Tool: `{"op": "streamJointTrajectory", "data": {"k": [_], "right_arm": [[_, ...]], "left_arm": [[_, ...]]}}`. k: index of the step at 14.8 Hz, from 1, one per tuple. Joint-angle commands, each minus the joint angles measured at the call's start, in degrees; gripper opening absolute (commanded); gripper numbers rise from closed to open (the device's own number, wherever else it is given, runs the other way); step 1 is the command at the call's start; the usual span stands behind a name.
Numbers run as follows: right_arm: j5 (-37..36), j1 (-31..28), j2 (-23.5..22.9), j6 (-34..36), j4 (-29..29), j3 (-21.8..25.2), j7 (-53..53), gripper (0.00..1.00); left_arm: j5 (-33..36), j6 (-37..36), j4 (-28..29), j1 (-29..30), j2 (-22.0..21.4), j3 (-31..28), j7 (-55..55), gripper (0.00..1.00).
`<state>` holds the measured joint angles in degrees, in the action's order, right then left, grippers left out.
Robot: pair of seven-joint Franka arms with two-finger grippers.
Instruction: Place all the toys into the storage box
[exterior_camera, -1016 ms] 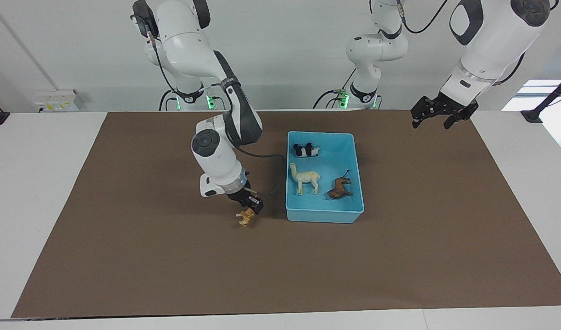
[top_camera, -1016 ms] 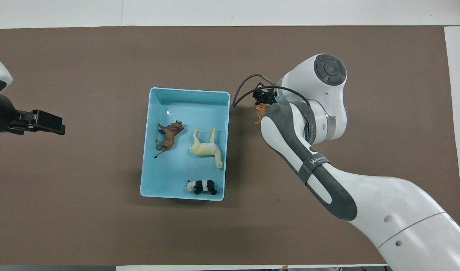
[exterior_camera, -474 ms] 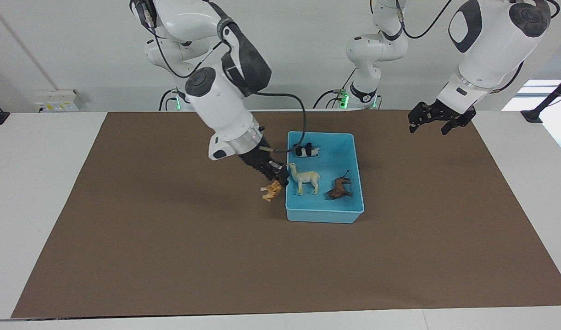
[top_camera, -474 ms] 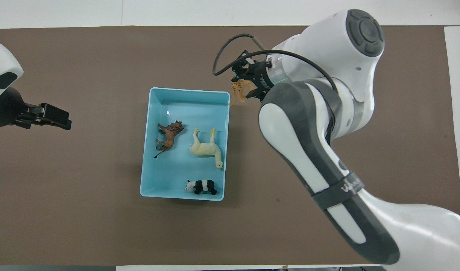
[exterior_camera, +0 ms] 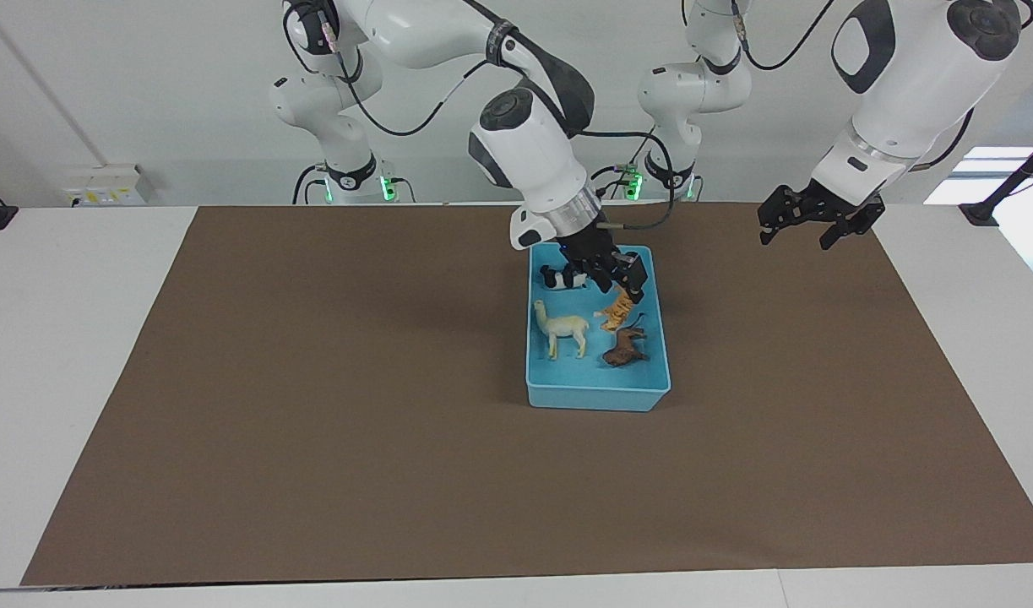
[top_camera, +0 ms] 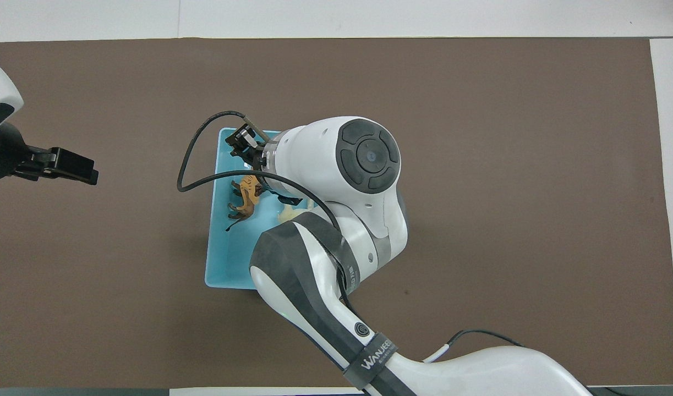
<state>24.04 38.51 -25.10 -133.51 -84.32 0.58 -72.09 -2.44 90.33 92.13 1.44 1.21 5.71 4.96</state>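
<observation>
The light blue storage box (exterior_camera: pixel 596 395) stands mid-table on the brown mat. In it are the cream llama (exterior_camera: pixel 564 328), the brown animal (exterior_camera: pixel 624 349) and the panda (exterior_camera: pixel 561 278). My right gripper (exterior_camera: pixel 624 287) is over the box, letting go of the orange tiger (exterior_camera: pixel 615 312), which is tilted above the box floor. In the overhead view the right arm covers most of the box (top_camera: pixel 224 263); the tiger (top_camera: pixel 252 188) and the brown animal (top_camera: pixel 241 208) show beside the right gripper (top_camera: pixel 252 171), the llama shows in part and the panda is hidden. My left gripper (exterior_camera: pixel 793 226) waits open in the air.
The brown mat (exterior_camera: pixel 313 422) covers most of the white table. The left gripper (top_camera: pixel 66 168) hangs over the mat toward the left arm's end. A black cable (top_camera: pixel 196 159) loops from the right wrist above the box's rim.
The right gripper has lifted the tiger off the mat beside the box and carried it over the box's wall to above its inside. The left arm has barely moved.
</observation>
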Motion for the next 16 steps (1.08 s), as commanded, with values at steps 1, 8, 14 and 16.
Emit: {"op": "streamJointTrajectory", "data": {"k": [1,8,14,16], "right_arm": [[0.5,-2.0,1.8,0.4,-2.2,0.2,1.2,1.0],[-7.3,-14.2,3.9,12.1,-1.9,0.4,24.8,1.0],[-14.1,-27.3,10.6,26.3,-2.1,0.4,54.0,1.0],[-16.9,-32.4,13.5,30.8,-2.0,0.4,61.7,1.0]], "left_arm": [[1.3,0.9,-1.2,-0.3,0.5,-0.2,0.8,1.0],[4.5,1.2,-1.2,-0.9,0.2,0.4,0.3,1.0],[2.7,0.0,-1.3,-0.6,0.2,0.3,0.3,1.0],[2.4,-0.5,-1.2,-0.7,0.1,0.3,0.3,1.0]]}}
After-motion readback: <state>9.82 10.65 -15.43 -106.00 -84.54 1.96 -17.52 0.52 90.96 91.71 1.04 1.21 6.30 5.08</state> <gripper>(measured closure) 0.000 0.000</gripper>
